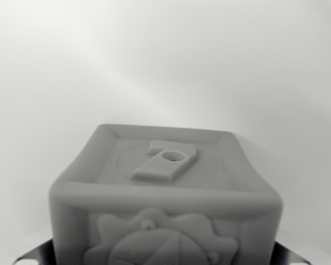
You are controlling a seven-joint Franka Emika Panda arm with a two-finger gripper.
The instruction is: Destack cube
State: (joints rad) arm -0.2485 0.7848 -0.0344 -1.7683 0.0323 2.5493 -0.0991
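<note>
Cube (165, 193) fills the wrist view, raised figure on top (nothing visibly beneath it), hand's grip impossible to tell, destacking progress unclear.

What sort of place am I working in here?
Hard to say; probably a lab or test bench. Only a plain pale surface, a grey toy cube with a raised 7 and dark bits of the claw show. The rest of the claw isn't clearly visible.

We see a pale, plain counter (165, 61) filling the view from nine o'clock through twelve to three, softly lit, with a brighter diagonal streak toward eleven o'clock.
</note>
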